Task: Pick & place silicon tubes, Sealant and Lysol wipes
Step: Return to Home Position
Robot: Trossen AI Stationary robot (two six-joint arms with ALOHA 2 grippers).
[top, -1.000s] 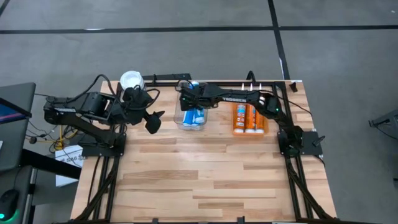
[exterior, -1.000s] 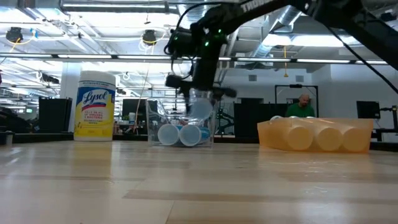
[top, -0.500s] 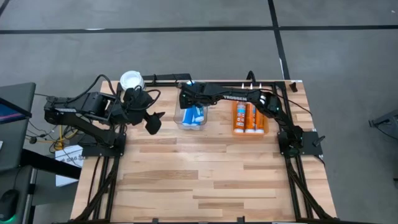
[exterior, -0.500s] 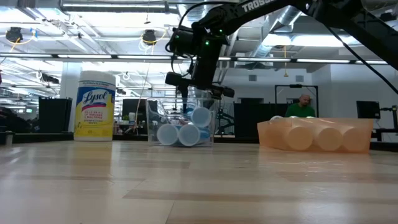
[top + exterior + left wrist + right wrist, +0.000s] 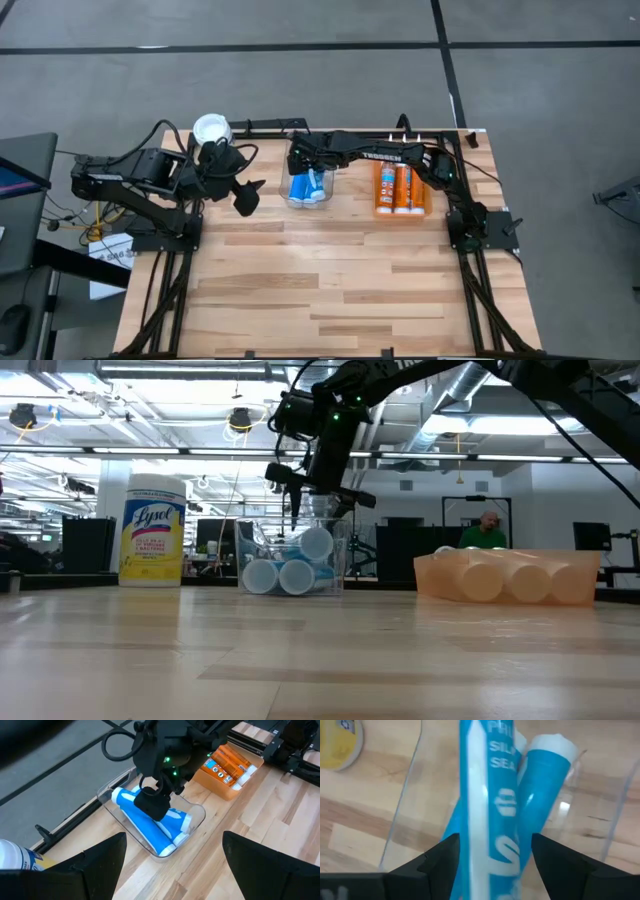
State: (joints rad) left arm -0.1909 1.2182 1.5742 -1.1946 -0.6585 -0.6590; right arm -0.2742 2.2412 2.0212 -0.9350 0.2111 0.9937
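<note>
Upright stand the Lysol wipes (image 5: 152,530), white lid (image 5: 211,128) facing up.

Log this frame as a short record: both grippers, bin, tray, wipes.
left gripper: open, empty, near the wipes
right gripper: open, empty, above the bin
bin: clear, holds three blue tubes, one lying on the other two
tray: orange, holds three orange tubes, right of the bin
wipes: upright on the table, left of the bin, outside it
</note>
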